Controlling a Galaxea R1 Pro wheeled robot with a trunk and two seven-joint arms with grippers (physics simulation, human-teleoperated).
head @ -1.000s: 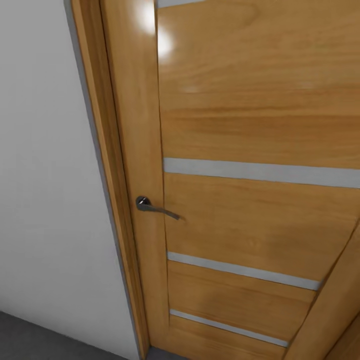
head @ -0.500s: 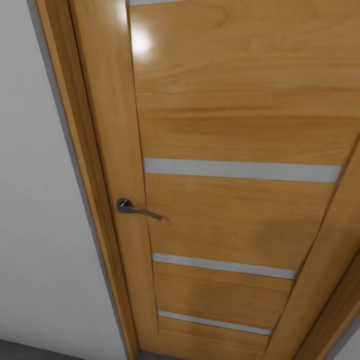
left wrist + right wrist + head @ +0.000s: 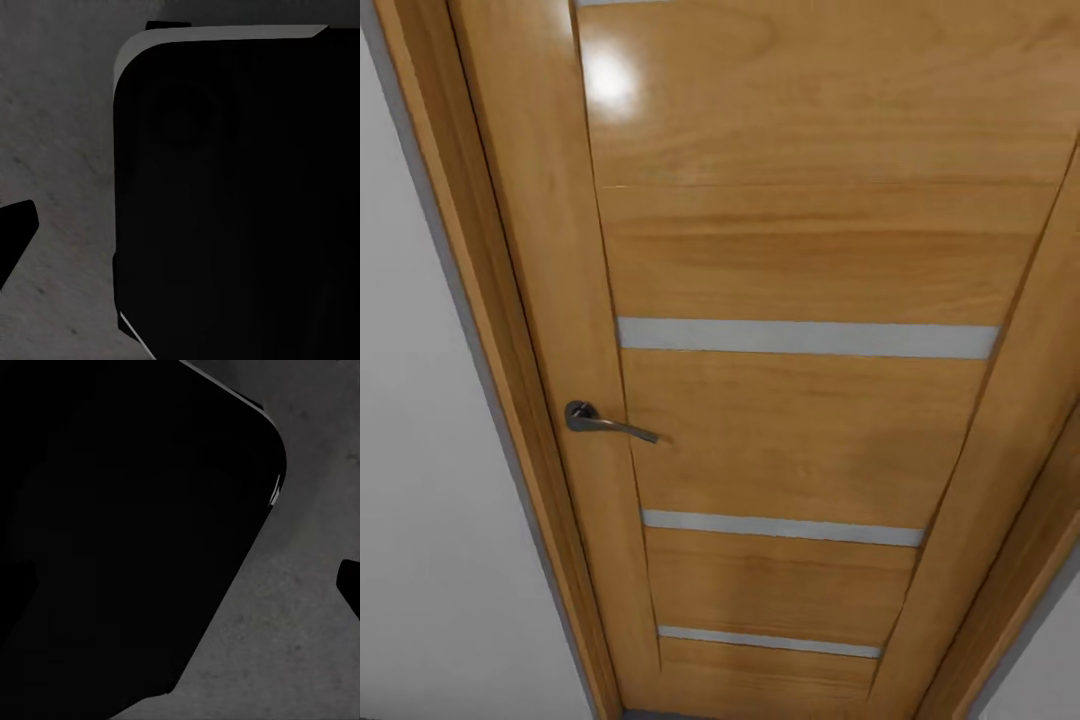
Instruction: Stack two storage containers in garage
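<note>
A door [image 3: 800,420] stands straight ahead, its handle [image 3: 600,422] at the left, wall [image 3: 430,520] further left.

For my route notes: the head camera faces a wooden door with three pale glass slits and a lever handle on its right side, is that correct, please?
Not quite: the handle is on the left side of the door, as the head view shows. The three pale slits are right.

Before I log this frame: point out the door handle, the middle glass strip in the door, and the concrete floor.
door handle [image 3: 608,424], head view, on the lever near its round base.
middle glass strip [image 3: 780,527], head view, at mid length.
concrete floor [image 3: 300,645], right wrist view, on a bare mottled patch.
</note>
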